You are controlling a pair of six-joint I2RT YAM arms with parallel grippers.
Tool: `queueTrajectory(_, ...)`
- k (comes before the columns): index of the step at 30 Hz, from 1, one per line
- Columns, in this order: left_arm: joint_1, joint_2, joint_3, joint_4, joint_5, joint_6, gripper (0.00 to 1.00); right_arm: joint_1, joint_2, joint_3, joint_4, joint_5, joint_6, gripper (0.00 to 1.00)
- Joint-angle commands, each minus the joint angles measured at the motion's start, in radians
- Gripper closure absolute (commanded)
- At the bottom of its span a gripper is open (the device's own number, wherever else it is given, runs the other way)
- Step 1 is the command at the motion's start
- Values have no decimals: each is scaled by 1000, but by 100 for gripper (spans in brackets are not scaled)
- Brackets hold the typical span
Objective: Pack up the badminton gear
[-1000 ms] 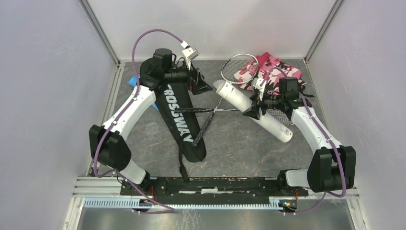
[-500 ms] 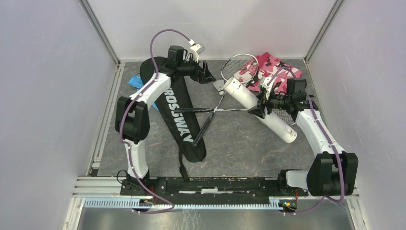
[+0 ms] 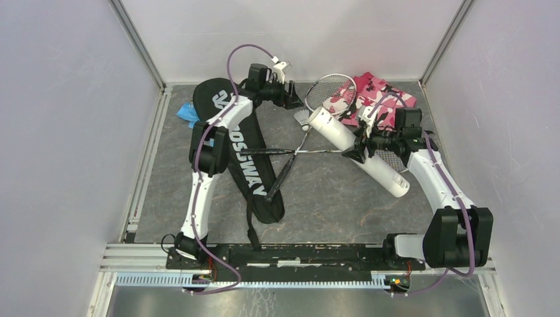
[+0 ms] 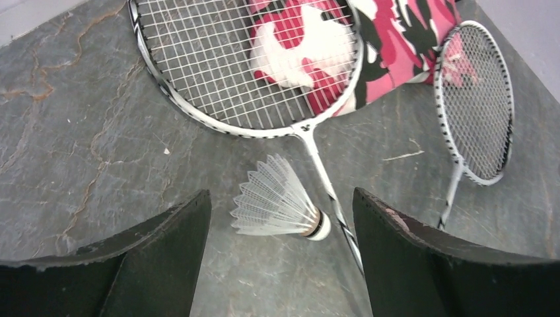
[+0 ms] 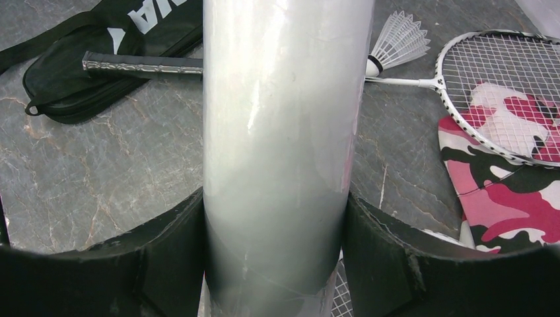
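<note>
Shuttlecock (image 4: 277,208) straddled
The white tube (image 5: 284,99) is clamped by the right gripper (image 3: 353,150); the left gripper (image 3: 295,99) is starting to close astride the shuttlecock — its feathers could be crushed by closing.

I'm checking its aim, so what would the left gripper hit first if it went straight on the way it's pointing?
Most likely the shuttlecock: it lies on the table straight ahead, centred between the left gripper's open fingers, beside a racket shaft. How far off is unclear.
</note>
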Motion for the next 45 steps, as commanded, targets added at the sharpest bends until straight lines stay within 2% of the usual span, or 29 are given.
queueTrajectory(1, 0, 99, 117, 41, 24, -62, 18, -28, 11, -3, 20, -22, -19, 62)
queueTrajectory(11, -1, 142, 87, 63, 180, -113, 38, -33, 35, -3, 15, -30, -22, 62)
queueTrajectory(16, 0, 116, 49, 14, 204, -43, 51, -35, 37, -4, 14, -35, -20, 62)
queueTrajectory(22, -1, 90, 19, -74, 206, 46, 61, -35, 44, -4, 14, -39, -19, 62)
queueTrajectory(33, 14, -9, -55, -113, 208, 68, 98, -35, 45, -4, 12, -44, -19, 62)
queueTrajectory(45, 103, -262, -247, -124, 252, 68, 98, -35, 36, -12, 20, -29, -19, 62)
